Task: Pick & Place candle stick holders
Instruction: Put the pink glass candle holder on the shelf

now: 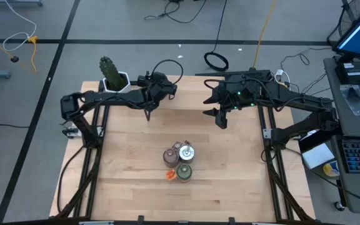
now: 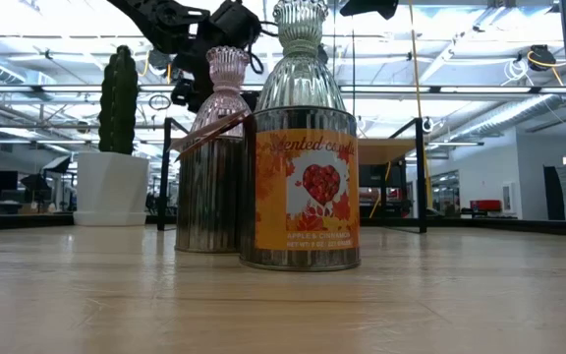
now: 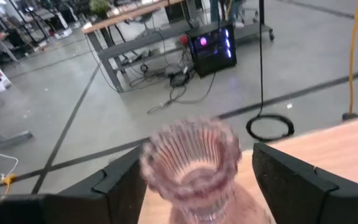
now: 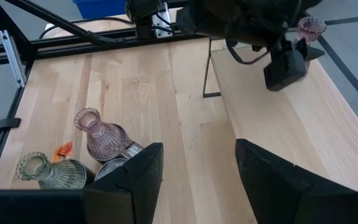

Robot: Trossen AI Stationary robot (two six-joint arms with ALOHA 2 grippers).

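Note:
My left gripper (image 1: 147, 114) is over the far part of the table and shut on a pinkish ribbed glass holder (image 3: 191, 163), which also shows in the right wrist view (image 4: 309, 27). My right gripper (image 1: 220, 119) is open and empty at the far right, its fingers (image 4: 135, 180) apart over bare wood. Mid-table stands a cluster: a second pinkish glass holder (image 1: 170, 156), a silvery one (image 1: 186, 152) and an olive-green one (image 1: 184, 173). In the low view the front glass holder (image 2: 300, 49) stands on an orange-labelled tin (image 2: 299, 187). The pinkish one (image 2: 226, 84) stands on a plain tin. My left gripper has the pinkish holder between its two fingers, one on either side of the lower body (image 3: 244, 196). The fingers reach in nearly level, and the holder stands upright with its open mouth (image 3: 188, 146) toward the wrist. The touching spots lie at the picture's lower edge. Its base is clear of the table.
A white pot with a green cactus (image 1: 112, 76) stands at the far left corner, close behind my left arm. Bare wood (image 1: 142, 187) lies to the left, right and near side of the cluster. Black frame rails (image 1: 91, 156) run along both table sides.

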